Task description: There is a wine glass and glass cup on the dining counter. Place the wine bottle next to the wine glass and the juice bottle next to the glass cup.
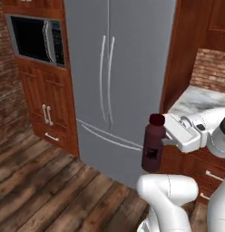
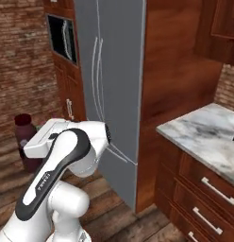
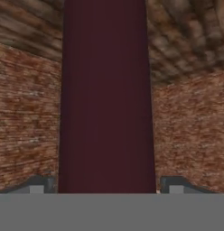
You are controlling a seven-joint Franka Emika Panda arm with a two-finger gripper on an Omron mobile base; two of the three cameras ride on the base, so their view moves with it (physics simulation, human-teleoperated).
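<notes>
our end effector [image 3: 106,185] pinches the juice bottle [image 1: 154,143] between its fingertips, held upright, well above the wooden floor [image 1: 51,190]. we judge a jolt while driving could slip it loose.

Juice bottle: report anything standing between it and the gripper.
Nothing does. The juice bottle is already between the fingers of the gripper, held upright in the air in front of the fridge. In the hand view its maroon body fills the gap between the two fingertips.
</notes>
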